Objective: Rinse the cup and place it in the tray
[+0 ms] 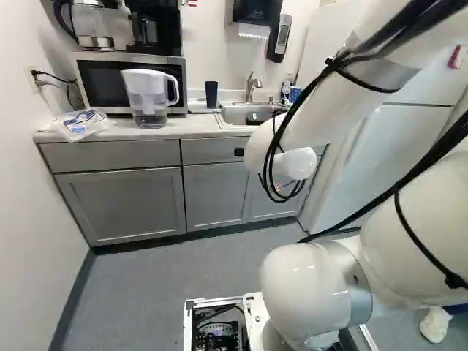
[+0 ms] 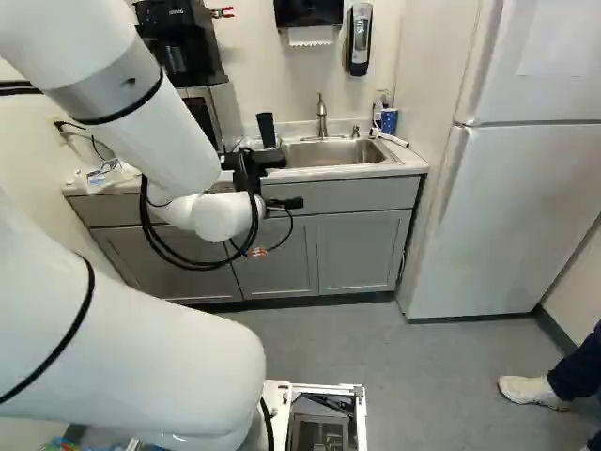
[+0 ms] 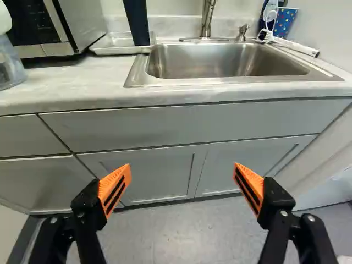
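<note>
In the right base view, can find the gripper (image 2: 293,181) in front of the cabinets (image 2: 349,249); in the left base view, get it mostly hidden behind the arm (image 1: 322,110). From the wrist view, can read the gripper (image 3: 182,168) as released, with the orange pads (image 3: 114,190) standing widely apart.

See the dark cup (image 3: 136,25) upright in the tray (image 3: 118,49), on the tabletop (image 3: 66,91) between the microwave (image 1: 131,77) and the sink (image 3: 220,82). Get this cup whole only in the left base view; in the wrist view, miss its top. In the wrist view, also see into the sink and find the dotted cup (image 3: 284,23) near its far corner.

Find the pitcher (image 1: 148,102) complete in the left base view, but only its edge in the wrist view. In the right base view, see more of the fridge (image 2: 526,197).
</note>
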